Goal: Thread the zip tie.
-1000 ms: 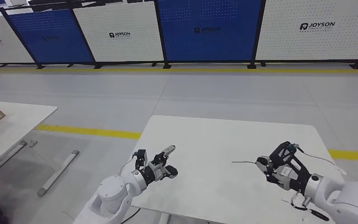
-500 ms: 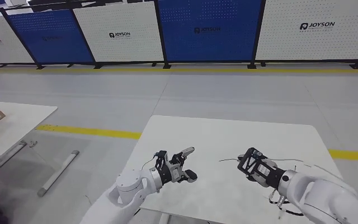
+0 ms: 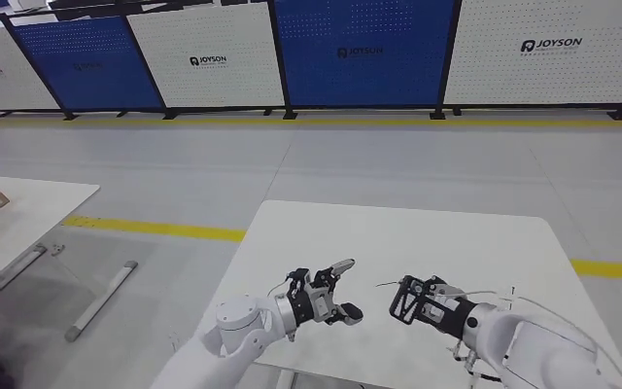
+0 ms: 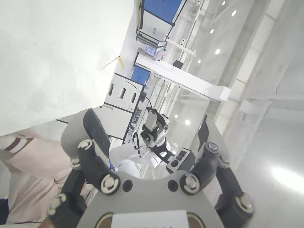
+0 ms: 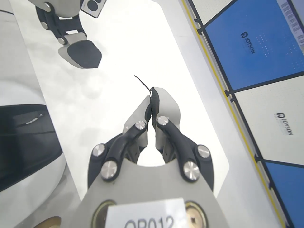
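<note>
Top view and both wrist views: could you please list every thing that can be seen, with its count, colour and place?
zip tie: 1, black, clamped in the right tool, thin end pointing out toward the left tool
table: 1, white, below both tools
second table: 1, white, at the left edge of the top view
bar: 1, grey, on the floor between the two tables
floor lines: 2, yellow, one behind the table, one along the panels
panels: several, blue and white, in a row at the back
left tool: 1, grey and black, open, above the table
right tool: 1, grey and black, shut on the zip tie, facing the left tool
</note>
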Action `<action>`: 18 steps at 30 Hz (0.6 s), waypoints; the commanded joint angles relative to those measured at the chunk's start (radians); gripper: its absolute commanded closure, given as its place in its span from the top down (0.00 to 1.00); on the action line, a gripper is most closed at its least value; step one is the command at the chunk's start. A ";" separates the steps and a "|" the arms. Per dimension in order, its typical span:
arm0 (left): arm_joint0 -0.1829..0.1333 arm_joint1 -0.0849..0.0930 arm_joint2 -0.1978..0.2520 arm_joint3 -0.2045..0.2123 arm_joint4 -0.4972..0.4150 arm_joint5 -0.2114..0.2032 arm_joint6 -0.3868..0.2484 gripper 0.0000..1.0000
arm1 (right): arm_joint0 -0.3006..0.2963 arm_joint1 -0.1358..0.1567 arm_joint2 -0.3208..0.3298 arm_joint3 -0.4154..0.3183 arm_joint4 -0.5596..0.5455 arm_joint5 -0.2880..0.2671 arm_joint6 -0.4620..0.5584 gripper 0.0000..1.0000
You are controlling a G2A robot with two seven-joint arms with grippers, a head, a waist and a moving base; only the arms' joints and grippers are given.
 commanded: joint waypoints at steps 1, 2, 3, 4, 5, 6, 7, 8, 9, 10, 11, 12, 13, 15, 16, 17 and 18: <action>-0.052 0.005 0.059 0.027 -0.041 0.000 0.032 1.00 | 0.029 -0.003 -0.037 -0.002 -0.006 0.000 0.003 0.00; -0.078 0.008 0.082 0.042 -0.060 0.000 0.049 1.00 | 0.033 -0.004 -0.040 -0.001 -0.005 0.000 0.002 0.00; -0.106 0.011 0.102 0.058 -0.068 0.000 0.071 1.00 | 0.033 -0.004 -0.040 -0.001 -0.005 0.000 0.002 0.00; -0.106 0.011 0.102 0.058 -0.068 0.000 0.071 1.00 | 0.033 -0.004 -0.040 -0.001 -0.005 0.000 0.002 0.00; -0.106 0.011 0.102 0.058 -0.068 0.000 0.071 1.00 | 0.033 -0.004 -0.040 -0.001 -0.005 0.000 0.002 0.00; -0.106 0.011 0.102 0.058 -0.068 0.000 0.071 1.00 | 0.033 -0.004 -0.040 -0.001 -0.005 0.000 0.002 0.00; -0.106 0.011 0.102 0.058 -0.068 0.000 0.071 1.00 | 0.033 -0.004 -0.040 -0.001 -0.005 0.000 0.002 0.00; -0.106 0.011 0.102 0.058 -0.068 0.000 0.071 1.00 | 0.033 -0.004 -0.040 -0.001 -0.005 0.000 0.002 0.00; -0.106 0.011 0.102 0.058 -0.068 0.000 0.071 1.00 | 0.033 -0.004 -0.040 -0.001 -0.005 0.000 0.002 0.00; -0.106 0.011 0.102 0.058 -0.068 0.000 0.071 1.00 | 0.033 -0.004 -0.040 -0.001 -0.005 0.000 0.002 0.00; -0.106 0.011 0.102 0.058 -0.068 0.000 0.071 1.00 | 0.033 -0.004 -0.040 -0.001 -0.005 0.000 0.002 0.00; -0.106 0.011 0.102 0.058 -0.068 0.000 0.071 1.00 | 0.033 -0.004 -0.040 -0.001 -0.005 0.000 0.002 0.00; -0.106 0.011 0.102 0.058 -0.068 0.000 0.071 1.00 | 0.033 -0.004 -0.040 -0.001 -0.005 0.000 0.002 0.00; -0.106 0.011 0.102 0.058 -0.068 0.000 0.071 1.00 | 0.033 -0.004 -0.040 -0.001 -0.005 0.000 0.002 0.00; -0.106 0.011 0.102 0.058 -0.068 0.000 0.071 1.00 | 0.033 -0.004 -0.040 -0.001 -0.005 0.000 0.002 0.00; -0.105 0.009 0.101 0.061 -0.073 -0.007 0.082 1.00 | 0.033 -0.004 -0.040 -0.001 -0.005 0.000 0.002 0.00; -0.109 0.004 0.104 0.063 -0.095 -0.012 0.143 1.00 | 0.033 -0.004 -0.040 -0.001 -0.005 0.000 0.002 0.00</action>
